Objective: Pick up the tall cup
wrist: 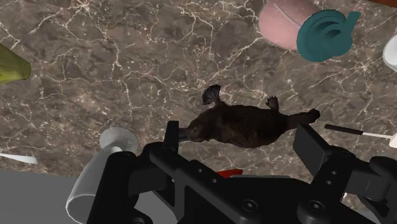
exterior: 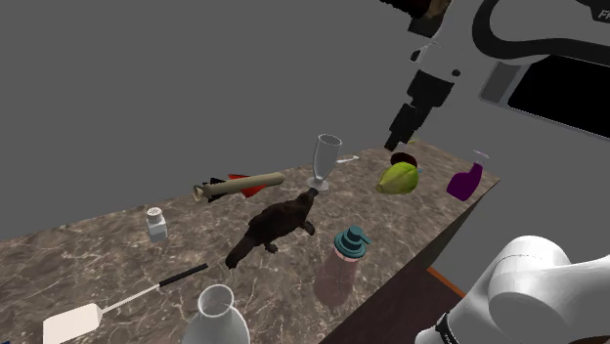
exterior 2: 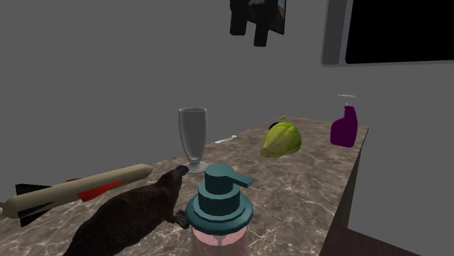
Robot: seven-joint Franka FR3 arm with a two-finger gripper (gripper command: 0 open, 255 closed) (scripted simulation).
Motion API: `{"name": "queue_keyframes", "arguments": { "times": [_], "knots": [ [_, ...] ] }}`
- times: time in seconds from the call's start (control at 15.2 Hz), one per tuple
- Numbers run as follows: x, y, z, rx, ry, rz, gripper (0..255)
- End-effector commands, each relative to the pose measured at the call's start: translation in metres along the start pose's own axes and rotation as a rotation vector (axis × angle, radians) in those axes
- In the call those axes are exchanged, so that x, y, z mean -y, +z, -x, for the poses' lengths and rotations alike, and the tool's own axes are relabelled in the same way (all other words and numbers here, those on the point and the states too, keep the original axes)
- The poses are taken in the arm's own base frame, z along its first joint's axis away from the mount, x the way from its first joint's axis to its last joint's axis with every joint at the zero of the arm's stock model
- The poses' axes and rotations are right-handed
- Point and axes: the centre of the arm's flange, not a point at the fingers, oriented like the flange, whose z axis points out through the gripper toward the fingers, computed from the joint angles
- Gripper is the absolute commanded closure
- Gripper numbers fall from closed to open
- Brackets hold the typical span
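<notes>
We see tool [exterior: 401, 139] high over bench [exterior: 88, 249], spread apart, empty | tall cup [exterior: 326, 161] upright, just off platypus [exterior: 274, 227] snout | we judge cup lies below tool, toward shoulder view's left, long axis vertical

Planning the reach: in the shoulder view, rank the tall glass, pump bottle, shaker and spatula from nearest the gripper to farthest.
1. Tall glass, down-left of the gripper.
2. Pump bottle, near the front edge.
3. Shaker, farther left.
4. Spatula, far lower-left corner.
</notes>
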Motion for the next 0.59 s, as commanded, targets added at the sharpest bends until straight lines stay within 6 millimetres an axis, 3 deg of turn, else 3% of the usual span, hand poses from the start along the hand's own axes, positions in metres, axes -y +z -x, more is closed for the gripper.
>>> {"name": "queue_keyframes", "arguments": {
  "times": [0.0, 0.53],
  "knots": [
    [0.0, 0.0, 0.0, 0.0, 0.0, 0.0, 0],
    [-0.05, 0.047, -0.086, 0.042, -0.026, 0.011, 0]
  ]
}}
